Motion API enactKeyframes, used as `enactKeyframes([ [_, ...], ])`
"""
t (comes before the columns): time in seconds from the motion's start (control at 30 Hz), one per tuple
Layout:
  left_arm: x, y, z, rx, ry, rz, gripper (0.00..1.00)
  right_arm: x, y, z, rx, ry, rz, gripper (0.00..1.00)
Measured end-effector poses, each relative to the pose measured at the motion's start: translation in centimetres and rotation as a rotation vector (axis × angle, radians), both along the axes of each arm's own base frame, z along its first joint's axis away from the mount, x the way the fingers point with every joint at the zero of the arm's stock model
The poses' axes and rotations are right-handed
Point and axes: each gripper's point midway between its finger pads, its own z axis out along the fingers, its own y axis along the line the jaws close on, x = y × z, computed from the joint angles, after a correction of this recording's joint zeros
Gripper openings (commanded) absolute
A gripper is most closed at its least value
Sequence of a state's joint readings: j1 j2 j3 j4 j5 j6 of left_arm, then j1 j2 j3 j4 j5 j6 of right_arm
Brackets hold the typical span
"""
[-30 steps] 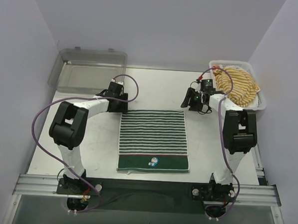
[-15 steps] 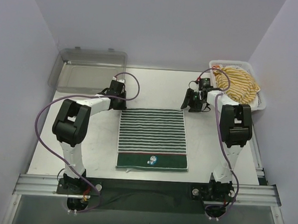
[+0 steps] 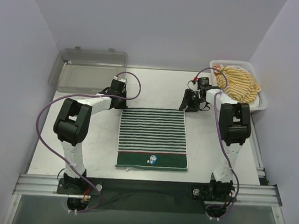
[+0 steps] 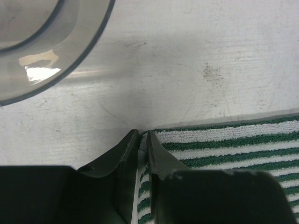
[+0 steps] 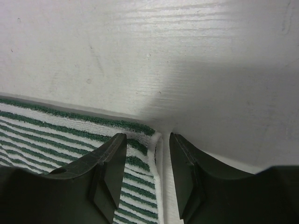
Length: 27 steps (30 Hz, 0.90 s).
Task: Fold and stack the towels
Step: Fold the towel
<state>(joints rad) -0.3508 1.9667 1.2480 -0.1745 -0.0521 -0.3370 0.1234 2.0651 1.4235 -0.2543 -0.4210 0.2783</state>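
Diagonally beyond green towel point(image 3: 153, 135): tray point(image 3: 88, 77), basket point(image 3: 233, 62).

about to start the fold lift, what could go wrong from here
1. The left gripper pinches only the very corner edge of the green striped towel; such a thin bite may slip out on the lift.
2. The right gripper is open astride the other far corner, with little but the white hem between its jaws; it may catch just that or miss, skewing the fold.
3. The clear tray lies close beyond the left gripper; a backward swing could bump it.
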Motion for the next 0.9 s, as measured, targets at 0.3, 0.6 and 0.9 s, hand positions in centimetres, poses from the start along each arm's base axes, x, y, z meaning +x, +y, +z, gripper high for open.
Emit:
enactKeyframes([
  [0.3, 0.05, 0.00, -0.04, 0.003, 0.000, -0.003, 0.16, 0.29, 0.64, -0.22, 0.010, 0.026, 0.007, 0.34],
  [0.6, 0.24, -0.05, -0.02, 0.003, -0.002, -0.004, 0.00, 0.29, 0.87, -0.72, 0.021, 0.058, 0.009, 0.00],
  [0.9, -0.03, 0.11, 0.25, 0.017, 0.020, -0.009, 0.00, 0.50, 0.08, -0.36, -0.020, 0.062, -0.005, 0.00],
])
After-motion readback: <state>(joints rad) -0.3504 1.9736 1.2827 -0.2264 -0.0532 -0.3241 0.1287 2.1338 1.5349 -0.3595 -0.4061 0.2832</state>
